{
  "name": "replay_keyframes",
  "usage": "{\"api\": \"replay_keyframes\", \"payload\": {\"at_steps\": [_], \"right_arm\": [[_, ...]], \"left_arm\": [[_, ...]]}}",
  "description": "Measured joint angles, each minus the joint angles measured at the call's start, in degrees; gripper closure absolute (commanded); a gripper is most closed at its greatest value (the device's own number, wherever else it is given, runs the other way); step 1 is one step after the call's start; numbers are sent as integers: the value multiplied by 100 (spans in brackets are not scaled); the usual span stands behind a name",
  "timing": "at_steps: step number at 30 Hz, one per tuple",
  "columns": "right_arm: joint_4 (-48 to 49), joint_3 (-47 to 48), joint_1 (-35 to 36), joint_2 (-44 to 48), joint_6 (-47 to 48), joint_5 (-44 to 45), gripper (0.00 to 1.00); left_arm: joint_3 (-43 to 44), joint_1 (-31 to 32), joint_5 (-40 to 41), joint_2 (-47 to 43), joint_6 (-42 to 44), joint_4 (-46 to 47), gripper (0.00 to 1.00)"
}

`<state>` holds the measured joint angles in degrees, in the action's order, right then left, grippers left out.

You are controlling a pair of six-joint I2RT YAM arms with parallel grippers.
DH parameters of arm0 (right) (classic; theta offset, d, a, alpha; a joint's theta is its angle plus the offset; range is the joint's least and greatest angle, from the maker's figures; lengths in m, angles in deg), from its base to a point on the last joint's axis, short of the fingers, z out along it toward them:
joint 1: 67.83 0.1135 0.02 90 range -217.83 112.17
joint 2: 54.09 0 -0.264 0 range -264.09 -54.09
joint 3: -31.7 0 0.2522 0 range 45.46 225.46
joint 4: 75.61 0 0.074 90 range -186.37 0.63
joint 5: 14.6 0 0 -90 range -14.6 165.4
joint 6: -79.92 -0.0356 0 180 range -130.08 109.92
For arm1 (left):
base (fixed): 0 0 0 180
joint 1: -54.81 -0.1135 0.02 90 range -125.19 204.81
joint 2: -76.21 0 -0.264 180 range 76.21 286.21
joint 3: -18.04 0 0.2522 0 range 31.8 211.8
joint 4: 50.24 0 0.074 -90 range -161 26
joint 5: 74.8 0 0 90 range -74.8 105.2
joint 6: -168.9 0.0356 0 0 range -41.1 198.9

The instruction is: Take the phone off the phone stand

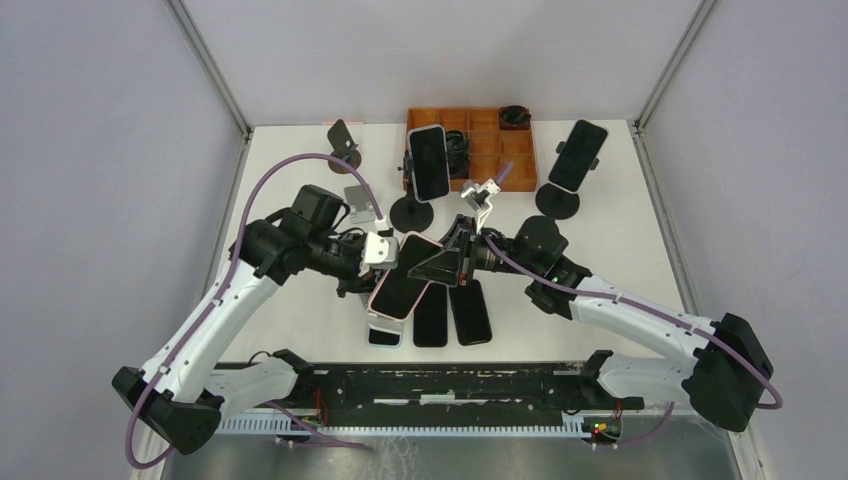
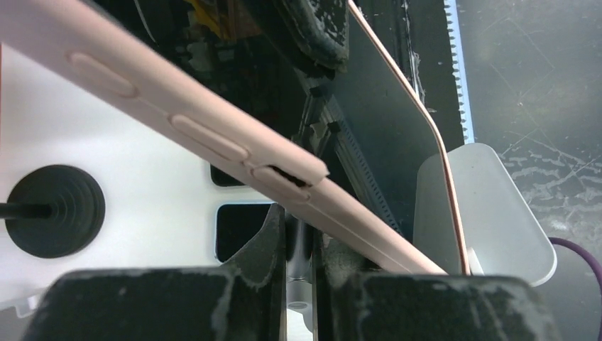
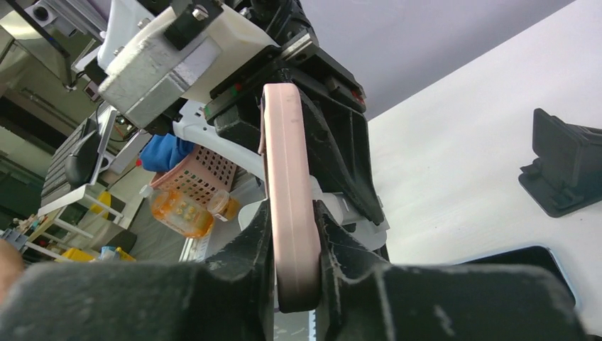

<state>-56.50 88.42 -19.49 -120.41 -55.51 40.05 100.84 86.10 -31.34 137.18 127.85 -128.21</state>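
A phone in a pink case (image 1: 402, 278) is held tilted above the table's middle, between both arms. My right gripper (image 1: 442, 262) is shut on its edge; in the right wrist view the pink phone (image 3: 287, 177) stands edge-on between the fingers of that gripper (image 3: 294, 245). My left gripper (image 1: 372, 262) is shut on a thin silver part of the phone stand (image 2: 299, 245), whose pale plate (image 2: 483, 206) lies behind the phone's lower end. The phone's side with its buttons (image 2: 213, 142) crosses the left wrist view just above the left gripper (image 2: 299, 227).
Three dark phones (image 1: 432, 318) lie flat under the held phone. A phone on a black stand (image 1: 428, 165) and another (image 1: 577, 155) are behind, with an orange tray (image 1: 487, 150), an empty black stand (image 1: 344, 140) and a silver stand (image 1: 358, 202).
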Motion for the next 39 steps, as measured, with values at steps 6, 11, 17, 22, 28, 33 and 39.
{"api": "replay_keyframes", "payload": {"at_steps": [6,11,17,22,28,33,39], "right_arm": [[-90,149,-120,105,-162,-221,91],[-557,179,-704,509,-212,-520,100],[-2463,553,-1475,1296,645,-621,100],[-4562,509,-1989,1416,1864,-173,100],[-6465,-354,-2168,960,2732,715,100],[-7023,-490,-2177,756,3110,1167,100],[-6728,-487,-2247,282,3176,1217,100]], "left_arm": [[0,-2,37,-7,175,7,98],[-2,-2,144,-15,348,-7,98],[-122,0,385,-107,592,-96,98],[-131,31,415,-221,734,-284,98],[-131,33,424,-243,769,-341,98],[-131,35,426,-273,778,-341,98],[-131,35,426,-297,780,-343,98]]}}
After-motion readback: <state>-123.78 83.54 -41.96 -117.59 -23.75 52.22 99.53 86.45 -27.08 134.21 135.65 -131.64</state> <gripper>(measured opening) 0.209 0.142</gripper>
